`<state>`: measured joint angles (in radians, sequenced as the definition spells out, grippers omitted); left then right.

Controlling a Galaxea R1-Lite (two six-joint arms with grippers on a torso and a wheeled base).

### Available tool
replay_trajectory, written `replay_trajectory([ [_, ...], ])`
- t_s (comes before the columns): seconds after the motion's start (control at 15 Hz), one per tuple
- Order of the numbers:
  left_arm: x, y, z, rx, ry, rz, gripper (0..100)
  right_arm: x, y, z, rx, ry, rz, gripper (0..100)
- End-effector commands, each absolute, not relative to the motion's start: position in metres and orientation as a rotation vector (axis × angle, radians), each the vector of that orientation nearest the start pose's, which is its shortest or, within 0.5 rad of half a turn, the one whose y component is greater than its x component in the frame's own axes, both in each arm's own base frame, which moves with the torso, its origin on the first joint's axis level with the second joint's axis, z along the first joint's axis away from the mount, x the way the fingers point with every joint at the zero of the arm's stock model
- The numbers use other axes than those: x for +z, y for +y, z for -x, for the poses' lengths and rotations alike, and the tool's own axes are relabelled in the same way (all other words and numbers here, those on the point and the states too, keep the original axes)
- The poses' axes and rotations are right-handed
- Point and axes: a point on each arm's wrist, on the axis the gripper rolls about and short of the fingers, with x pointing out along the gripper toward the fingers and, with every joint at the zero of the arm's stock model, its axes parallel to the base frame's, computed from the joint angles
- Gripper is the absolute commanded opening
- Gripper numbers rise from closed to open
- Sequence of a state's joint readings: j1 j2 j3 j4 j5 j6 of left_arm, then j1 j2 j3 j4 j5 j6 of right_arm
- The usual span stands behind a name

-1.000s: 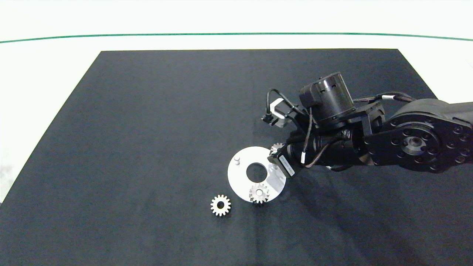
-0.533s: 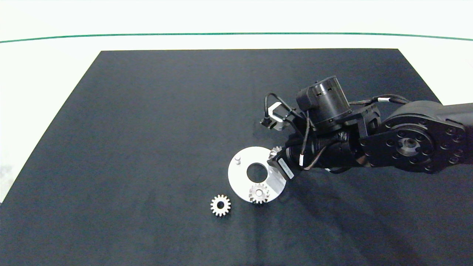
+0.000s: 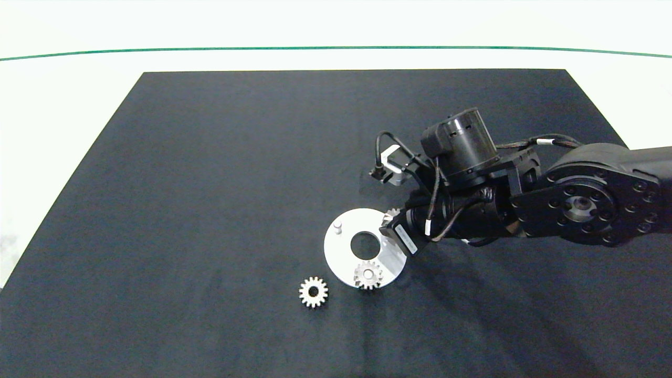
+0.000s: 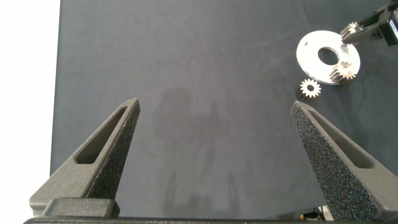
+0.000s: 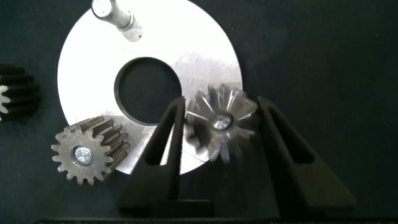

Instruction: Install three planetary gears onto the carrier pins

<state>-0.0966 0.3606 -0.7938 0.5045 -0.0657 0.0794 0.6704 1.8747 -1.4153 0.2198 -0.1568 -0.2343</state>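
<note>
Step in hand, by my reading: second gear going onto its pin.

Nearest, in the right wrist view: the right gripper (image 5: 217, 127) has its two fingers pinching a planetary gear (image 5: 221, 121) from either side, held over the white disc (image 5: 205, 43) with the tip of a pin showing in its bore (teeth look smeared; whether the gear is fully seated I cannot tell). Just beside it, a second gear (image 5: 87, 155) sits flat on its own pin near the disc rim. Across the centre hole, the third carrier pin (image 5: 115, 14) stands bare.

Next move, as I judge it: let go without dragging the gear off, lift clear, then fetch the last gear.

That loose gear (image 3: 313, 292) lies on the dark mat (image 3: 210, 184) near the disc; the head view shows it whole, whereas the right wrist view catches only its edge. The head view hides the gripped gear almost wholly behind the right arm's wrist.

Farthest: the left gripper (image 4: 214, 130), fingers spread wide and empty, sits well apart from the work, seen only in its own wrist view.
</note>
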Motion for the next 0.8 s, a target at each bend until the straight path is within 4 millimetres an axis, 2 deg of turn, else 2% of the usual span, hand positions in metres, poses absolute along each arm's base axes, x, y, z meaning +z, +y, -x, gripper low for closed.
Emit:
replay_trajectory([
  [0.07, 0.240, 0.003, 0.051, -0.164, 0.069, -0.081, 100, 0.212, 0.221, -0.284, 0.568, 0.574, 0.501, 100],
  [0.33, 0.239, 0.003, 0.053, -0.159, 0.066, -0.080, 100, 0.219, 0.217, -0.276, 0.572, 0.556, 0.491, 100],
  [0.47, 0.231, 0.003, 0.048, -0.162, 0.098, -0.081, 100, 0.253, 0.196, -0.239, 0.581, 0.471, 0.461, 100],
  [0.53, 0.228, 0.003, 0.048, -0.161, 0.102, -0.084, 100, 0.267, 0.176, -0.212, 0.575, 0.427, 0.449, 100],
  [0.6, 0.226, 0.003, 0.048, -0.166, 0.110, -0.087, 100, 0.277, 0.148, -0.180, 0.545, 0.380, 0.434, 100],
  [0.8, 0.208, 0.002, 0.035, -0.186, 0.194, -0.177, 100, 0.292, 0.067, -0.092, 0.374, 0.198, 0.376, 100],
])
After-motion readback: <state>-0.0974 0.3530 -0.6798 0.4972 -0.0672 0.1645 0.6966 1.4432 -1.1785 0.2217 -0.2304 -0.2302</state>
